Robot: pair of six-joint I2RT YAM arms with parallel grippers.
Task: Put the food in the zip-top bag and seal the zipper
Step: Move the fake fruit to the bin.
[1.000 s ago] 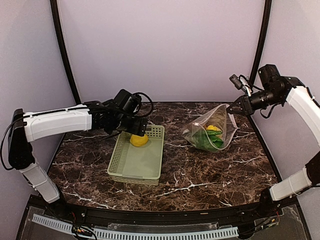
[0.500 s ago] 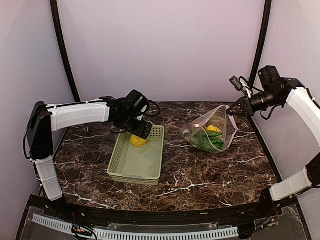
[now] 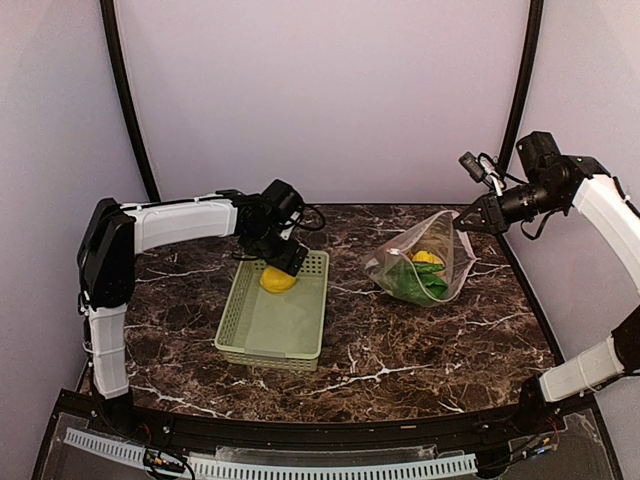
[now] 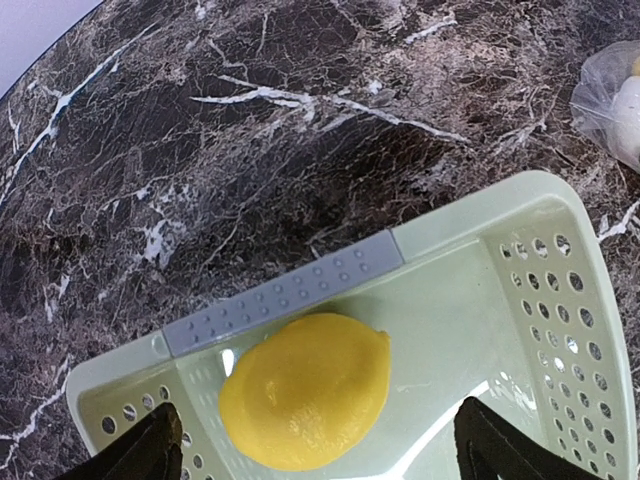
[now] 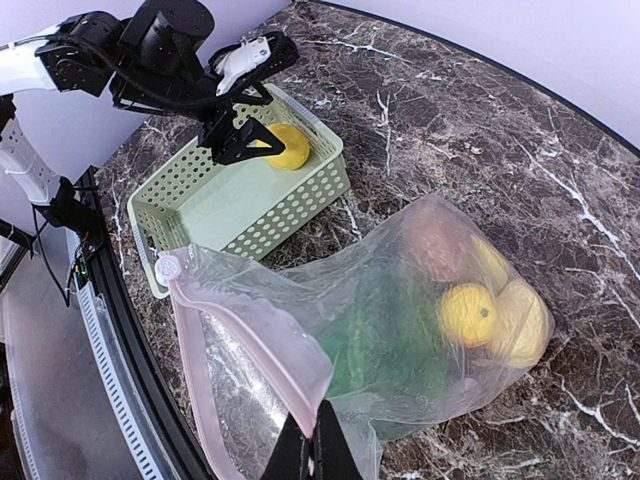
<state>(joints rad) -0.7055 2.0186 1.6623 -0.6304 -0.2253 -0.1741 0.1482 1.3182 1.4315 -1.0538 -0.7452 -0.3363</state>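
Since a second ago the left arm has come down lower over the table, and the left gripper (image 3: 285,256) now hangs above the 12 o'clock end of the pale green basket (image 3: 268,352). The right arm and the bag have not shifted. The left gripper's fingers are spread wide. From the left wrist view they straddle the lemon (image 4: 305,392) without touching it, so nothing is picked up yet.

That lemon is the only food I can see outside the bag. It lies on the basket floor against the far wall, and the rest of the basket looks bare.

Over at about 2 o'clock on the marble table (image 3: 400,350), the zip-top bag (image 3: 420,262) slumps on its side. The right gripper (image 3: 463,221) is pressed together on the bag's upper edge, pinching it and holding the mouth up. Inside are green pieces, at least two yellow ones and something brownish. Through the crinkled plastic I can't be sure which piece is which.

The zipper (image 5: 250,345) gapes open, with its white slider tab (image 5: 167,267) sitting at the far end of the strip.

I'd judge the task most of the way through. The lemon has still to be gripped and carried across to the bag, then the zipper run shut.
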